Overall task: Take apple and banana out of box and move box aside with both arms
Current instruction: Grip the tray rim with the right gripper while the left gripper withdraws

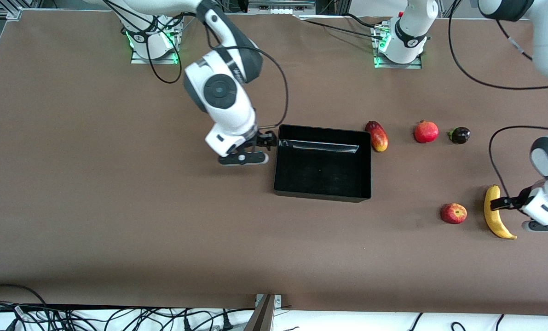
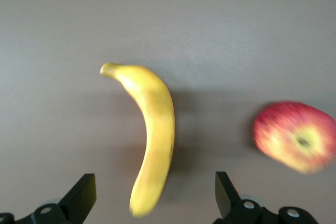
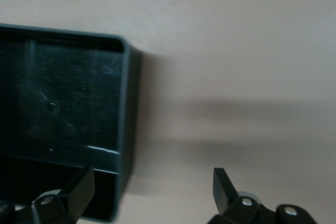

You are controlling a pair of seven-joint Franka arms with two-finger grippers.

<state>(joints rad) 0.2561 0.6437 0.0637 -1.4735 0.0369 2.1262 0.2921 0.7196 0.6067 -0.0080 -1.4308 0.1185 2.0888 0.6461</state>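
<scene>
The black box (image 1: 322, 163) sits on the brown table (image 1: 117, 207) close beside the right arm's end, and serves here as the landmark. The right gripper (image 1: 268, 141) hangs well above the table at the box's wall toward the right arm's end; in the right wrist view its fingers (image 3: 79, 187) are spread wide, one over the box's corner and the other over bare table beside it, gripping nothing. The box (image 3: 63, 119) itself holds nothing. The banana (image 1: 494, 212) lies well apart from the box toward the left arm's end and somewhat nearer the front camera. The left gripper (image 1: 501, 203) is over the banana's middle; the left wrist view shows its fingers (image 2: 81, 198) opened on either side of the banana (image 2: 152, 135), apart from it. The apple (image 1: 453, 213) rests between the box and the banana, just beside the banana. A mango (image 1: 377, 136) lies just beside the box's corner, then a pomegranate (image 1: 426, 131) and a small dark fruit (image 1: 459, 135) farther toward the left arm's end
</scene>
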